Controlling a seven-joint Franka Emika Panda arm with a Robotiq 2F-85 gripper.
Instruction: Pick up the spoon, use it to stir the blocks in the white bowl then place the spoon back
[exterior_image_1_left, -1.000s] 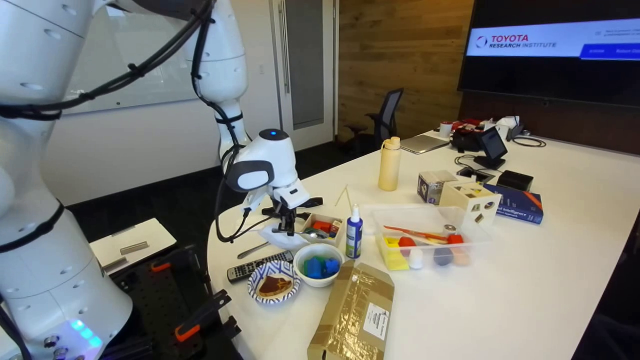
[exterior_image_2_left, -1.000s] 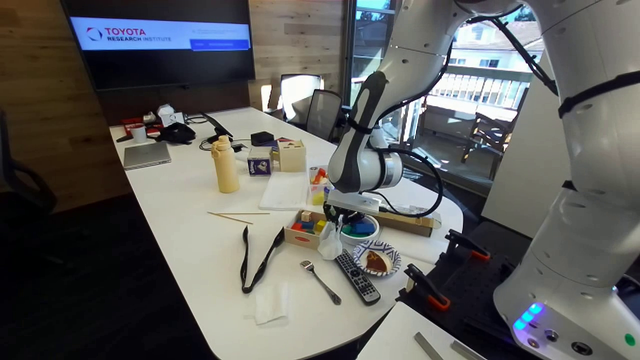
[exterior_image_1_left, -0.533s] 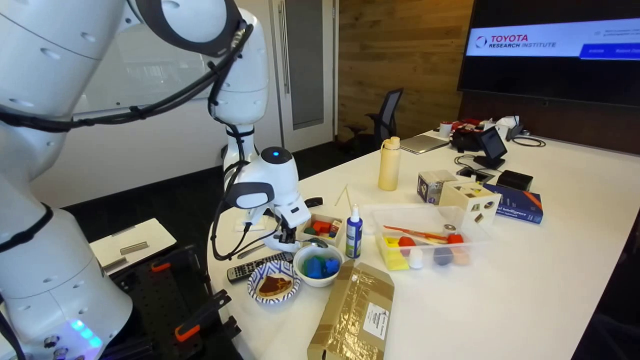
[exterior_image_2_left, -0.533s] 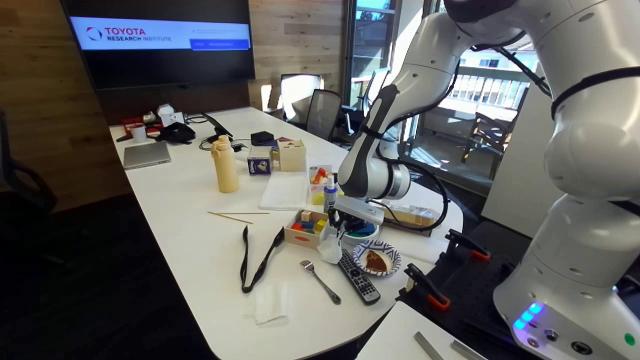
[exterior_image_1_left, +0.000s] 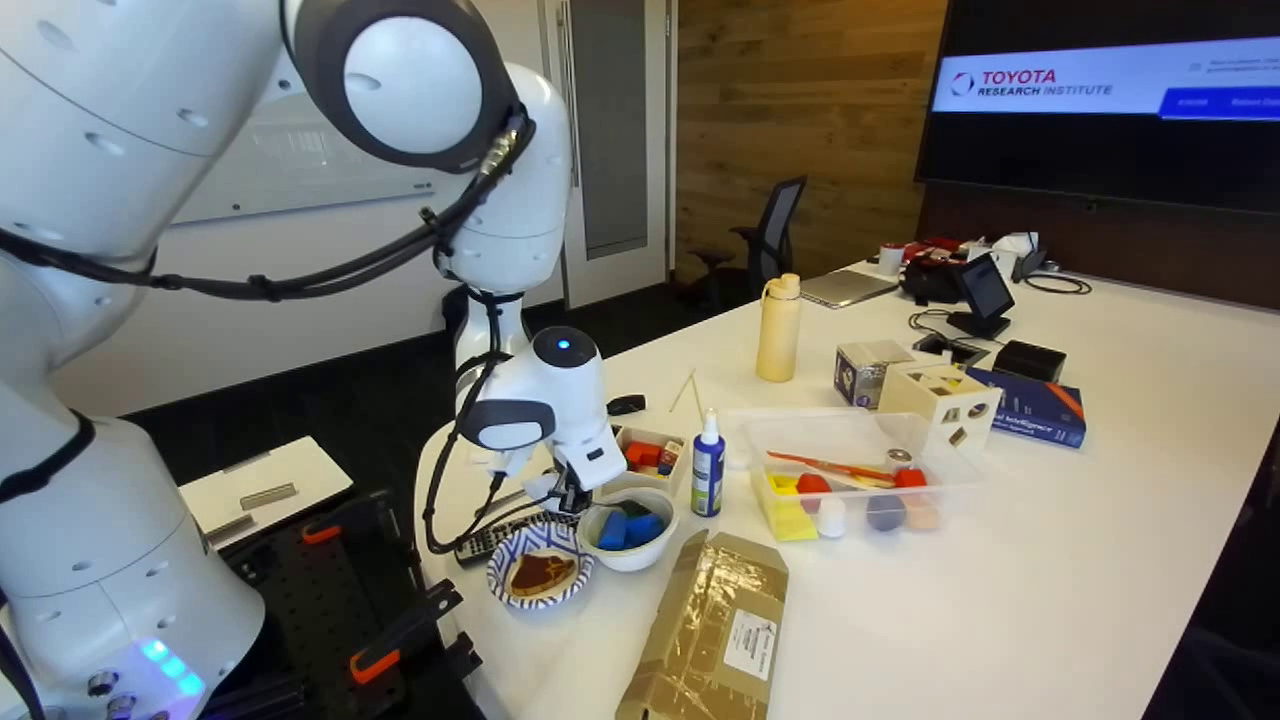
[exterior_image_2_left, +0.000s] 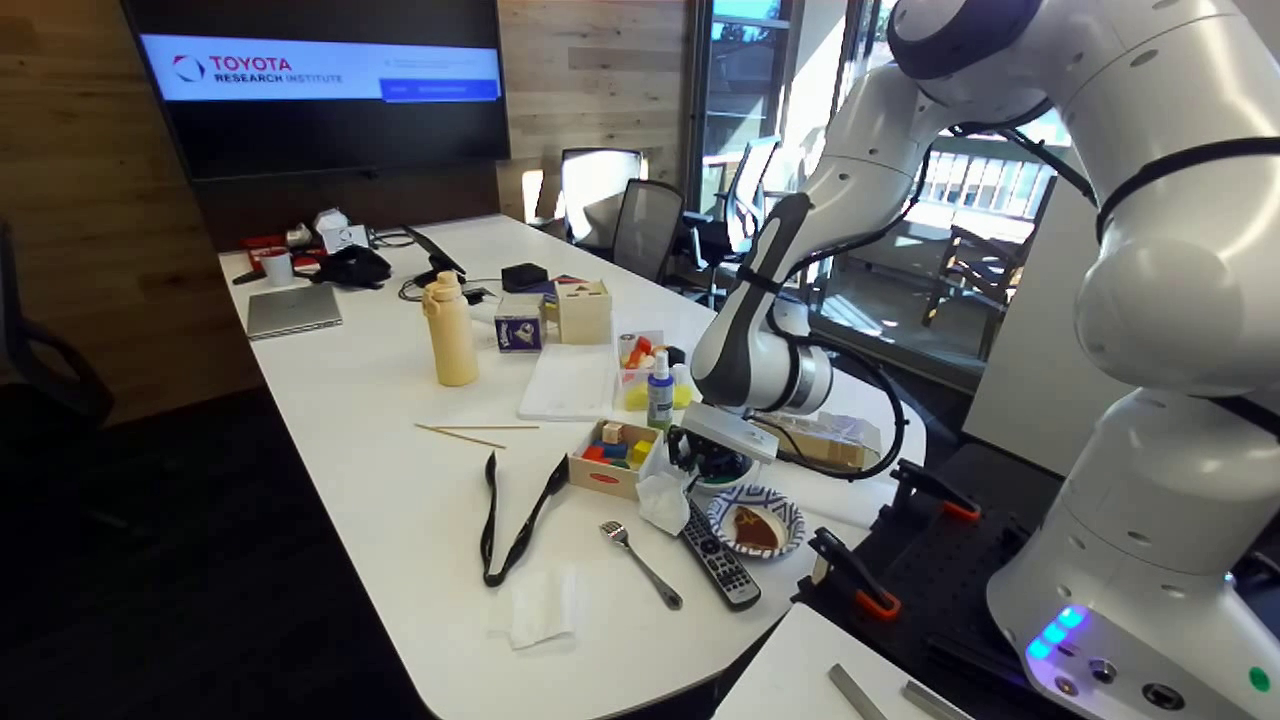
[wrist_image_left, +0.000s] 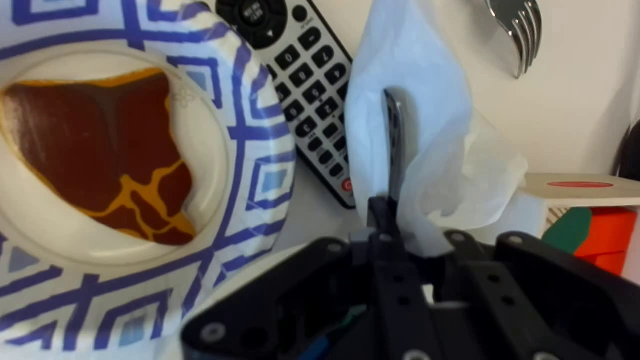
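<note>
Spoon (wrist_image_left: 396, 145) should feel light, stiff, slick; my gripper (exterior_image_1_left: 573, 500) pinches handle, best hold mid-shaft. Tip perhaps inside white bowl (exterior_image_1_left: 629, 560), near robot-side edge of tabletop (exterior_image_1_left: 900, 600).

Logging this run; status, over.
Black claw shut on silver metal spoon. Spoon's head at round white bowl of blue blocks, contact unclear. Crumpled white tissue beside claw.

Office meeting room, long white table (exterior_image_1_left: 950, 600), wall screen (exterior_image_2_left: 330, 130) reading Toyota Research Institute, whiteboard (exterior_image_1_left: 290, 155), mesh-backed chairs (exterior_image_2_left: 645, 228)
</note>
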